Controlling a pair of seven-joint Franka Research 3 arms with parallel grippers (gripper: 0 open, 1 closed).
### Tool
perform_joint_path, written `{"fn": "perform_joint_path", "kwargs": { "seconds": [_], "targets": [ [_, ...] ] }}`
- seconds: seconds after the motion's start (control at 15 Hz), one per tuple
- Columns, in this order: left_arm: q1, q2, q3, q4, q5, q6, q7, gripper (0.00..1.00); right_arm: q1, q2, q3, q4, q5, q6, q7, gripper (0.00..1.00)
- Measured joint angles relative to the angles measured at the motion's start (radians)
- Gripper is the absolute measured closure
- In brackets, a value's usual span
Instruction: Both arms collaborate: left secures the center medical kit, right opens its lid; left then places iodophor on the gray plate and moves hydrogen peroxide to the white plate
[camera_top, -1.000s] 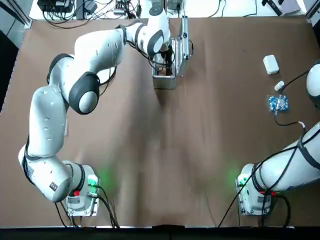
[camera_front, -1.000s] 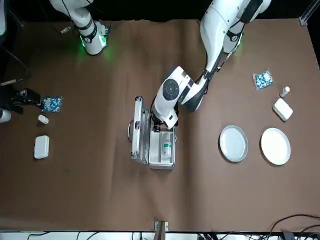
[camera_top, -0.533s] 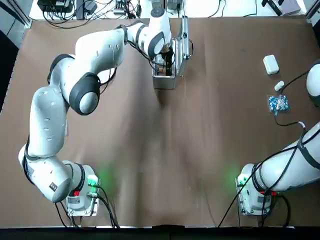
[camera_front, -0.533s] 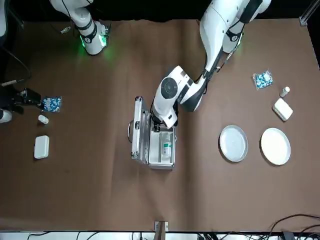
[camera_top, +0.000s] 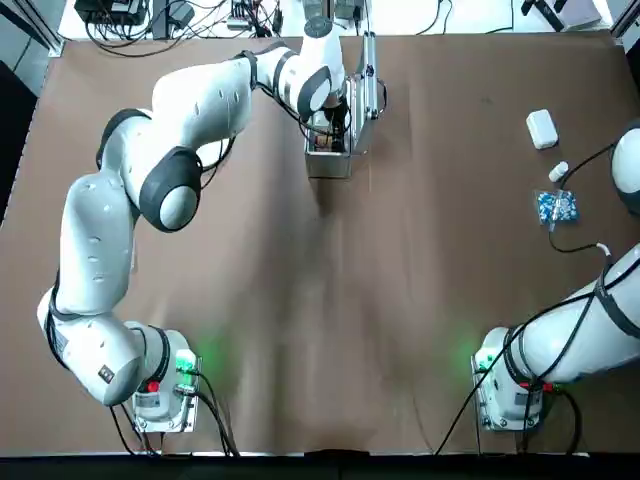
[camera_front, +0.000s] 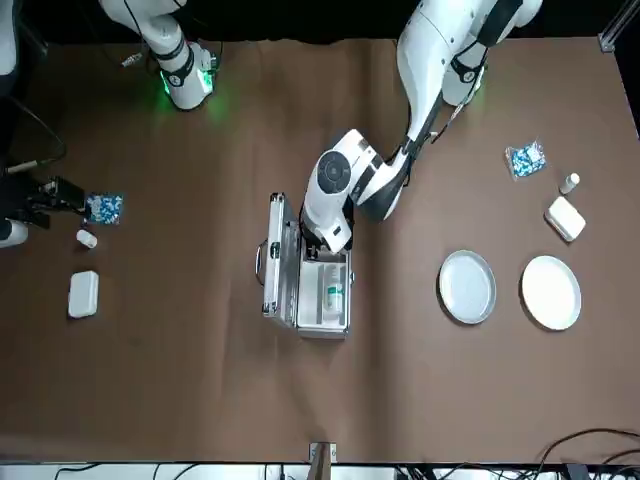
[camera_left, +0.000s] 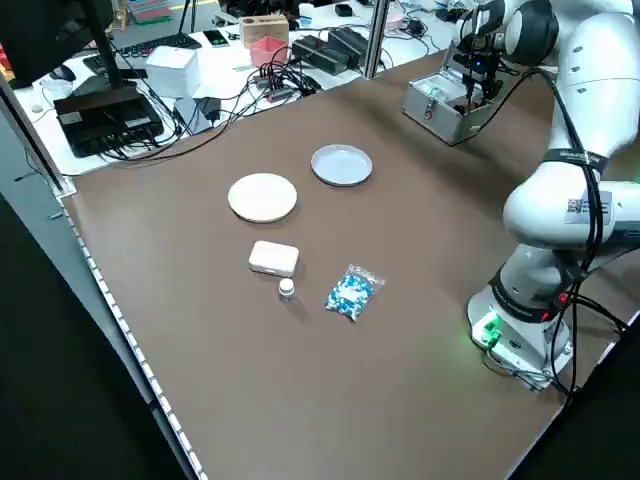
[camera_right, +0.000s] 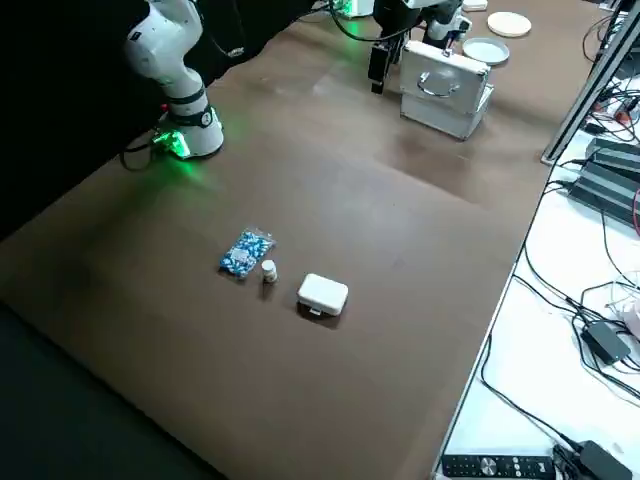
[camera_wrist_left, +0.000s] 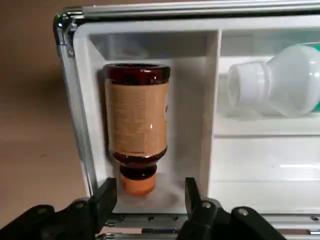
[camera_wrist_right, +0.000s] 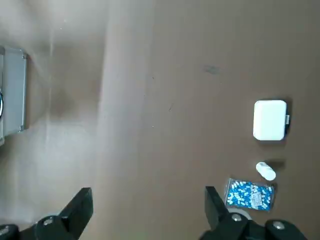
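We see the left gripper (camera_wrist_left: 148, 197) with fingers (camera_wrist_left: 106, 196) spread, either side of the iodophor bottle's (camera_wrist_left: 137, 125) orange cap, not clamped. Bottle lies in the open medical kit's (camera_front: 320, 297) end compartment; hydrogen peroxide bottle (camera_wrist_left: 280, 80) in the next one. Lid (camera_front: 277, 258) stands upright. Gray plate (camera_front: 467, 287) and white plate (camera_front: 551, 292) sit bare on the worktop (camera_front: 180, 350), off to the kit's side. Right gripper (camera_wrist_right: 145, 212) parked well away, fingers released.
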Motion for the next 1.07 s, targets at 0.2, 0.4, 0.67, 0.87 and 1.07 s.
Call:
{"fn": "perform_joint_path", "kwargs": {
  "seconds": [0.2, 0.4, 0.67, 0.87, 1.07],
  "targets": [
    [0.000, 0.000, 0.000, 0.000, 0.000, -0.001, 0.000, 0.35, 0.003, 0.000, 0.000, -0.001, -0.001, 0.000, 0.000, 0.01],
    [0.001, 0.001, 0.003, 0.000, 0.000, -0.007, 0.000, 0.37, 0.003, 0.000, 0.000, -0.001, -0.002, 0.001, 0.000, 0.01],
    [0.006, 0.001, 0.006, 0.004, 0.000, -0.029, 0.000, 0.38, 0.004, 0.000, 0.000, -0.002, -0.002, 0.001, 0.000, 0.01],
    [0.006, 0.001, 0.007, 0.007, 0.000, -0.035, 0.000, 0.38, 0.004, 0.000, 0.000, -0.002, -0.002, 0.001, 0.000, 0.01],
    [0.006, 0.001, 0.007, 0.007, 0.000, -0.037, -0.003, 0.38, 0.004, 0.000, 0.000, -0.002, -0.003, 0.001, 0.000, 0.01]
  ]
}}
